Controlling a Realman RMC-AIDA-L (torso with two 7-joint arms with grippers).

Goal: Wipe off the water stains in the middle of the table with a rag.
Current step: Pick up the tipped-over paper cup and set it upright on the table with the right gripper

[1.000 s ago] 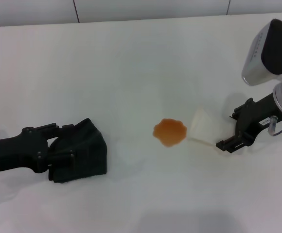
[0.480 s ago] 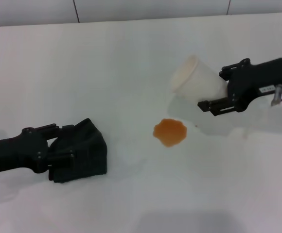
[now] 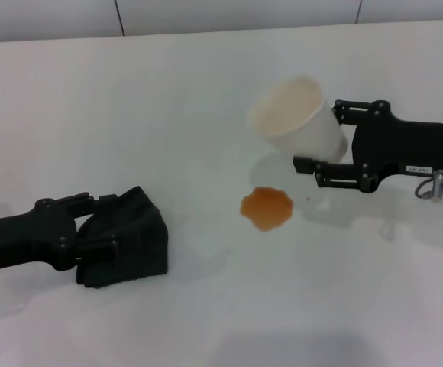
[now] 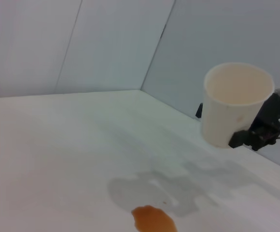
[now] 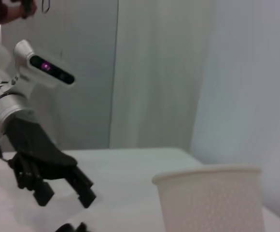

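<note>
White paper cup (image 3: 294,118) is up off the bench, tilted, open mouth toward far-left in the head view. Reads upright in the left wrist view (image 4: 235,102), inside looks empty, rim intact. Right wrist view shows only its rim and textured side wall (image 5: 210,197). Faint grey shadow patch on the surface below it. Pale wall panels with a dark seam behind (image 3: 119,17).

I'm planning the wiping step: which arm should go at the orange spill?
Left. The left gripper is at the rag beside the stain, while the right gripper is busy holding a paper cup above the table.
</note>
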